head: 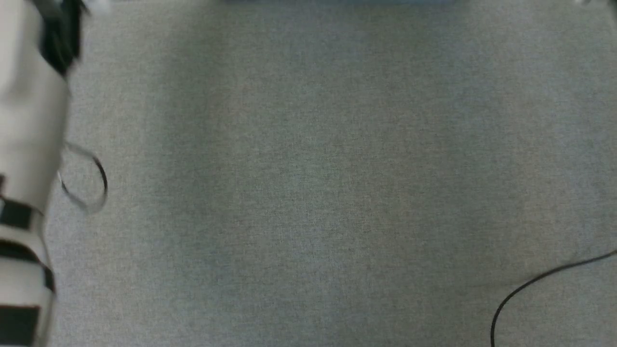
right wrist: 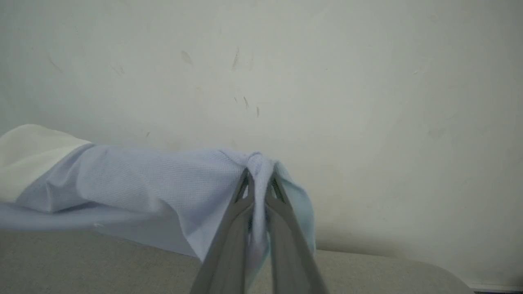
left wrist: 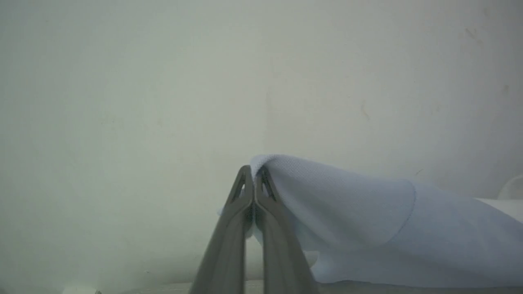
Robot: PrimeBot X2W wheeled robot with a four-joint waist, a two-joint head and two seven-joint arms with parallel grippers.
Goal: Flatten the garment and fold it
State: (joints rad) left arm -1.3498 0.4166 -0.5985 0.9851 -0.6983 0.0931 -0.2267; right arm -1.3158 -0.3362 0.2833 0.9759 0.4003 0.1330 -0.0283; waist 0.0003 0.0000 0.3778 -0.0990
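Left wrist view: the left tool [left wrist: 254, 173] pinches one shirt [left wrist: 367, 212] edge, the right tool [right wrist: 259, 179] another, holding it draped over the tabletop [right wrist: 102, 265]; soft, light and limp, it probably handles best by its corners.

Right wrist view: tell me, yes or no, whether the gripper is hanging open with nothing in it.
No, the right gripper is shut on a bunched fold of the light blue garment.
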